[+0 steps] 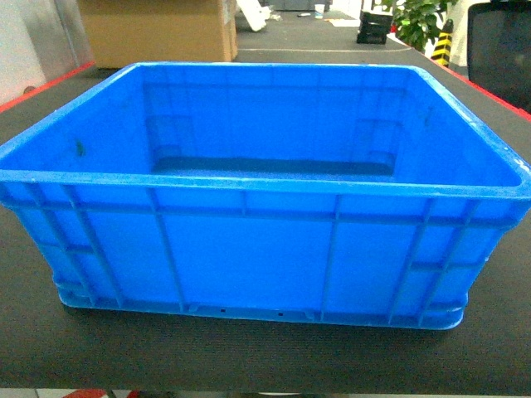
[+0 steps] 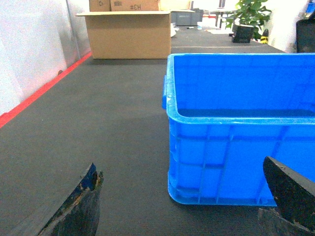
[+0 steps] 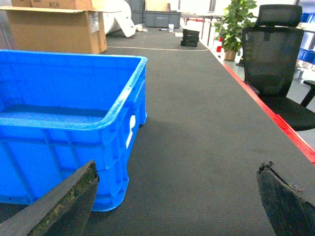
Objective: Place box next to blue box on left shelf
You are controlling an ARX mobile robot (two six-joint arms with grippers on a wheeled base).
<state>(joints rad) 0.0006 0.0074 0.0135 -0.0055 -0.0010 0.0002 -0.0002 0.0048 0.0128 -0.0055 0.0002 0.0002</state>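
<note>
The box [image 1: 265, 249], a large bright-blue open-top crate with ribbed sides, stands empty on the black table surface [image 1: 249, 356], filling the head view. My left gripper [image 2: 180, 167] hangs open low at the crate's near left corner [image 2: 236, 162], its worn dark fingers [image 2: 81, 206] wide apart and holding nothing. My right gripper [image 3: 179, 166] is also open, just off the crate's near right corner [image 3: 59, 147], with only table between its fingers [image 3: 283, 201]. Neither gripper shows in the head view. The left shelf and the blue box on it are out of view.
A brown cardboard box [image 2: 129, 34] stands at the table's far left. A potted plant [image 3: 234, 24] and a black mesh chair [image 3: 273, 49] are beyond the table's red right edge [image 3: 275, 118]. A white wall [image 2: 29, 54] runs along the left side.
</note>
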